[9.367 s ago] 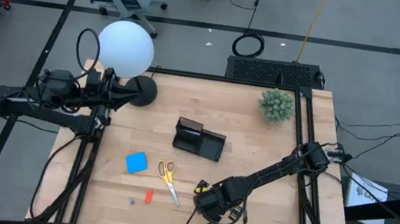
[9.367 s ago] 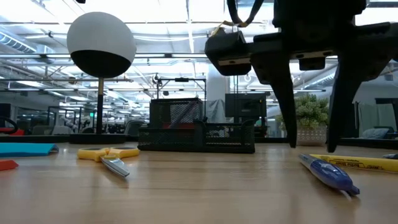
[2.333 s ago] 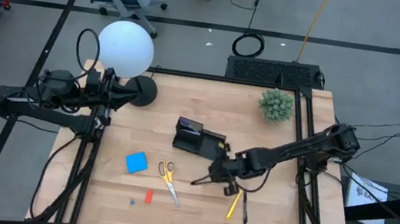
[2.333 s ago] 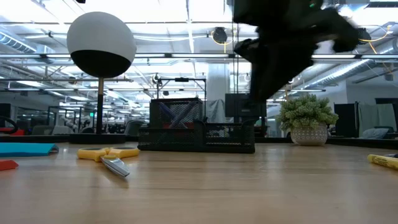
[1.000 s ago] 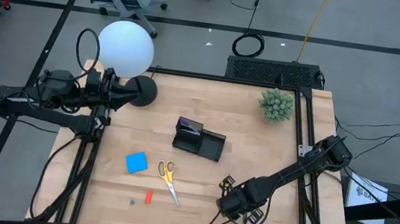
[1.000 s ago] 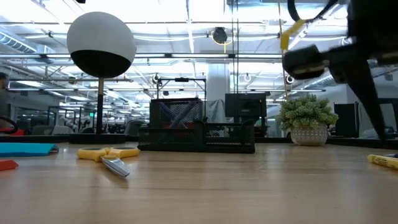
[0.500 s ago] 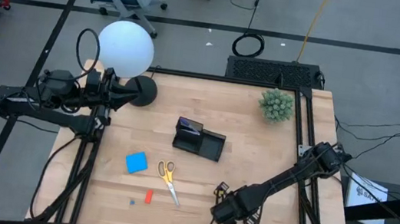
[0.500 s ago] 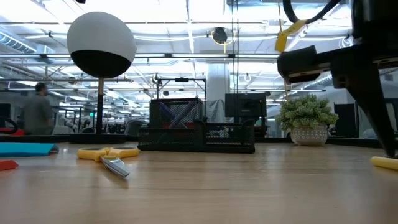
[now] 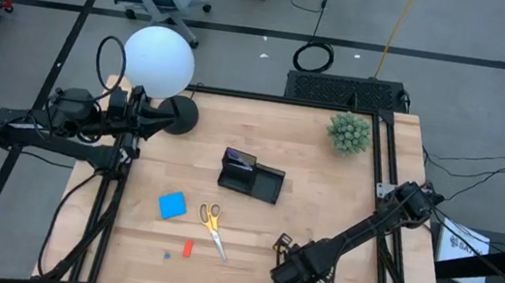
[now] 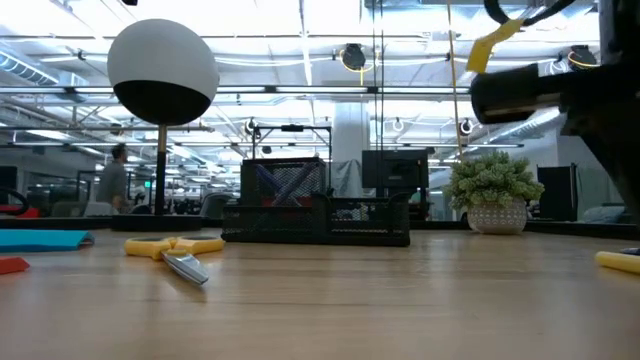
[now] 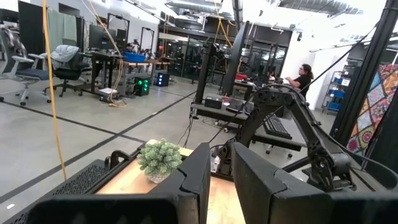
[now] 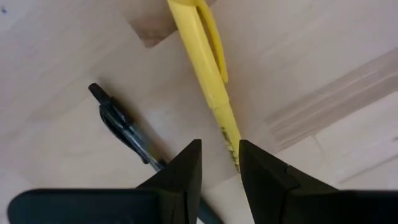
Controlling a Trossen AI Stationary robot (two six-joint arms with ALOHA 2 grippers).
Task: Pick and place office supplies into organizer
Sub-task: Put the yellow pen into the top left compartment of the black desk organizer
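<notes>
My right gripper hovers near the table's near edge, pointing down over two pens. In the right wrist view its fingers are a little apart. The yellow pen runs toward the gap between them, and the black pen lies beside it; both are flat on the wood. The yellow pen's end also shows in the low view. The black organizer stands mid-table with something blue in its back compartment. Yellow-handled scissors, the blue pad and the red piece lie left of the gripper. My left gripper waits part open at the far left.
A green spiky plant stands at the far right corner. A lamp with a white globe and a black round base sits at the far left. Bare wood lies between the scissors and my right gripper. A person walks in the room behind.
My right gripper is back over the pens, a little farther to the right. In the low view its finger has slid out past the picture's right side. A blue pen has gone from the table into the organizer; the scissors and the organizer have kept their places.
</notes>
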